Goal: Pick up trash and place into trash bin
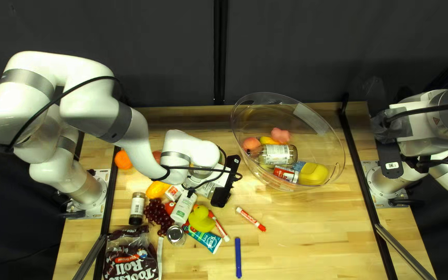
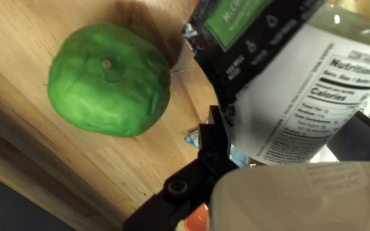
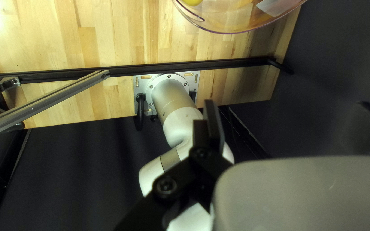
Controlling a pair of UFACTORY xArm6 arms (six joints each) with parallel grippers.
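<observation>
- Left wrist view: my left claw [image 2: 286, 110] was clamped on a bottle [image 2: 298, 109] with a large white label, a black finger against each side.
- A black-and-green wrapper [image 2: 253, 45] lay along the bottle's side; I could not tell whether it was attached.
- The bottle looked stiff, smooth and fairly light, perhaps glass and so breakable. A grip around its labelled body seemed best, since the bare clear part might slip and the wrapper could slide.
- A green apple [image 2: 108, 81] sat on the table [image 2: 9, 55], apart from the claw.
- In the top left view, a yellow duck [image 1: 201, 219], dark red grapes [image 1: 157, 213] and a candy bag [image 1: 130, 262] lay near the left arm.
- Well to the right stood a clear tub [image 1: 255, 111], apparently the bin. It held a labelled jar [image 1: 278, 154], a yellow object [image 1: 313, 175], a red-and-white container [image 1: 285, 173] and a pink piece [image 1: 281, 136]. The next move likely called for carrying the bottle over its rim.
- Beyond, my right claw [image 3: 284, 102] hung empty, fingers apart.
</observation>
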